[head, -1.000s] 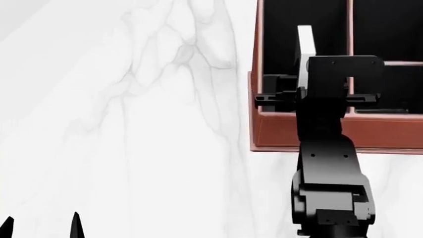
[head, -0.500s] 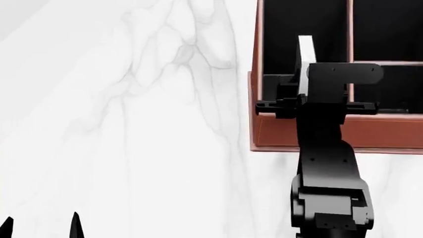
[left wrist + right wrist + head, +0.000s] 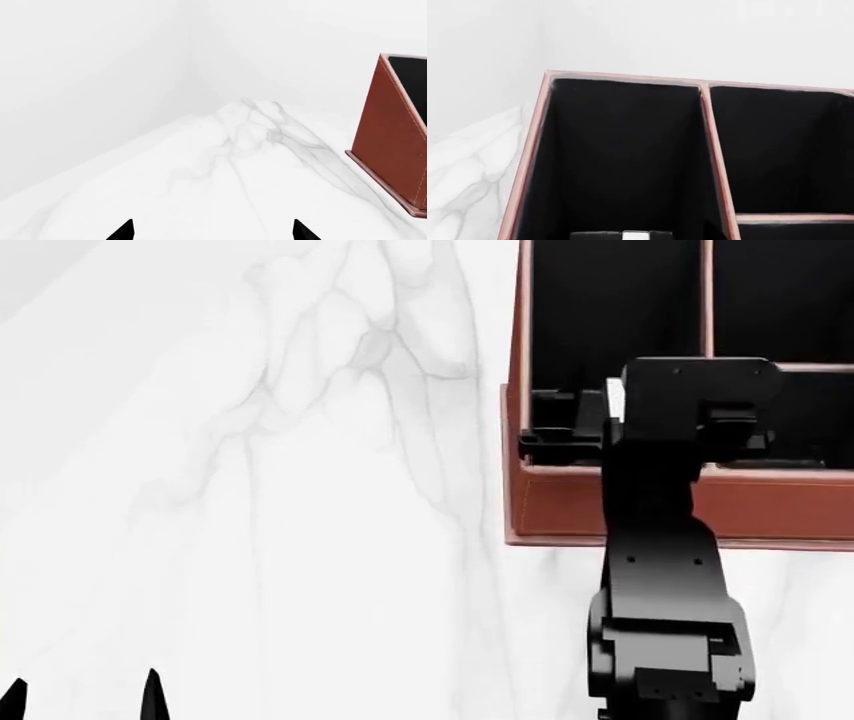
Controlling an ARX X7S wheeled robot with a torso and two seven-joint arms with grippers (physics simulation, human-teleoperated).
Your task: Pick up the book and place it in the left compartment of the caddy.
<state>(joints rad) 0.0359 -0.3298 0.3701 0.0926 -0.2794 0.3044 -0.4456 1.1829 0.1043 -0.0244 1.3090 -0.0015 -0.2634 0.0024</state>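
Low at the left, left gripper (image 3: pixel 83 695) over the bare white worktop (image 3: pixel 267 490), jaws spread, holding nothing. Further right, brown caddy (image 3: pixel 561 505). Right gripper (image 3: pixel 614 425) above its left compartment (image 3: pixel 607 320); jaws spread. Only a white sliver of the book (image 3: pixel 615 393) peeking inside that slot.

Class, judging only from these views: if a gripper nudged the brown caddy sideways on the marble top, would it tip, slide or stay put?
The caddy would probably slide rather than tip: its base flares wider in the left wrist view. The marble tabletop looks smooth, so grip is likely low.
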